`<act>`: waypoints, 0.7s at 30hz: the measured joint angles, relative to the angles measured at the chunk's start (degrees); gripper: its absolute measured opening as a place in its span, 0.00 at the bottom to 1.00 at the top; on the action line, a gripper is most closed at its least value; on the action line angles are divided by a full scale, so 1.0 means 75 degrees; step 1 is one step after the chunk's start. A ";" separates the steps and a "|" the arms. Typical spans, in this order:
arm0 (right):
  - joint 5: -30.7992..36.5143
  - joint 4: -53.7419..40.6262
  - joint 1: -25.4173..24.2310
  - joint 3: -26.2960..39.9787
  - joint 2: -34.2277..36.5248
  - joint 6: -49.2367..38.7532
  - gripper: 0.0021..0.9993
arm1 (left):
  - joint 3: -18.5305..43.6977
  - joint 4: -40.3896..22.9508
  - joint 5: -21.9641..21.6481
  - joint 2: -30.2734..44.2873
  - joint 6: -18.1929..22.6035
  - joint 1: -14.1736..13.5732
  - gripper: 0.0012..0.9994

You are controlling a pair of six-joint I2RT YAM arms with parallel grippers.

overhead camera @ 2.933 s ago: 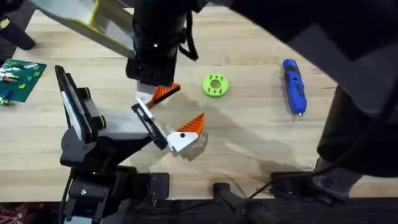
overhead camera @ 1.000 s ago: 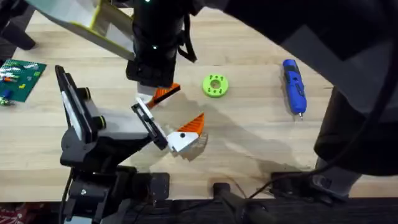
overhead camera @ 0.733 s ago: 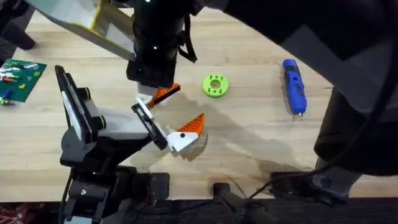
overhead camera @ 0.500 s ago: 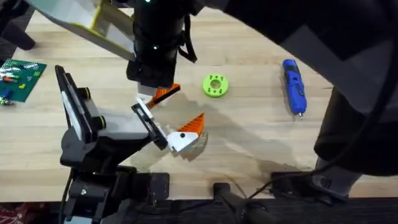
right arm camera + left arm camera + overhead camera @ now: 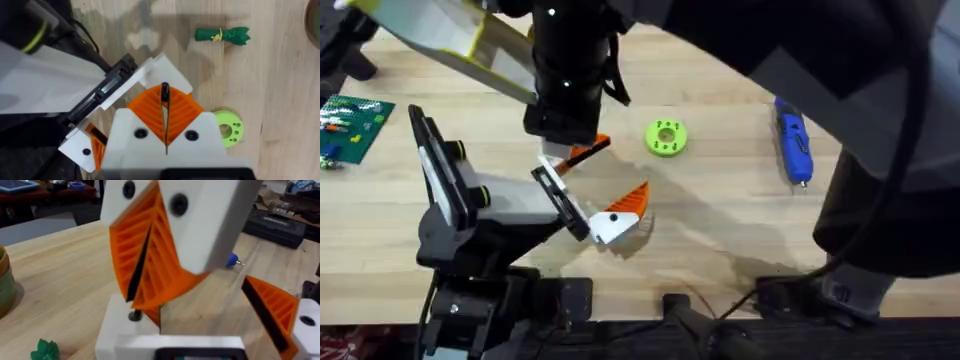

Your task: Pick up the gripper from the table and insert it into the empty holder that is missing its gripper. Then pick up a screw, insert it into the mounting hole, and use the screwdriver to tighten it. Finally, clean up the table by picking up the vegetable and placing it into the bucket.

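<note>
Centrally, right claw (image 5: 165, 100): white fingers with orange ribbed pads, pressed together and pinching a small black screw at the white base of the small orange wedge-shaped plastic finger.
Orange finger: seated in the holder.
Holder (image 5: 470, 195): black-framed stand with a white-grey body and flat black jaw plates, at the left of the worktop.
Paler orange twin finger (image 5: 628, 200): mounted on the holder's jaw plate, a dark dot on its white base.
Left claw: spread or pressed together cannot be told.
Blue pen-shaped electric screwdriver (image 5: 793, 140): lying on the worktop at the right, well apart from the holder.
Bright green round disc with small holes (image 5: 666, 137): between the orange finger and the screwdriver.
Green leafy toy vegetable tied with a yellow band (image 5: 222, 35): lying flat on the worktop, apart from the disc.
Green printed circuit board (image 5: 355, 125): at the worktop's left edge.
</note>
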 joint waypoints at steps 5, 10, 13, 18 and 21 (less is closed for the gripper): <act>-0.0011 -0.0002 0.0002 0.0000 0.0000 0.0000 0.00 | 0.0000 0.0002 0.0000 0.0000 0.0000 0.0000 0.99; -0.0037 -0.0002 0.0000 0.0000 0.0002 0.0002 0.00 | 0.0000 0.0002 0.0000 -0.0001 0.0000 0.0000 0.99; -0.0056 -0.0002 0.0002 0.0000 0.0003 0.0000 0.00 | 0.0000 0.0002 -0.0002 0.0000 0.0000 0.0000 0.99; -0.0063 -0.0002 -0.0001 0.0000 0.0004 0.0000 0.00 | 0.0000 0.0002 0.0000 -0.0002 0.0000 0.0000 0.99; -0.0063 0.0001 0.0000 0.0000 0.0022 0.0002 0.00 | 0.0000 0.0002 -0.0003 0.0000 0.0000 0.0000 0.99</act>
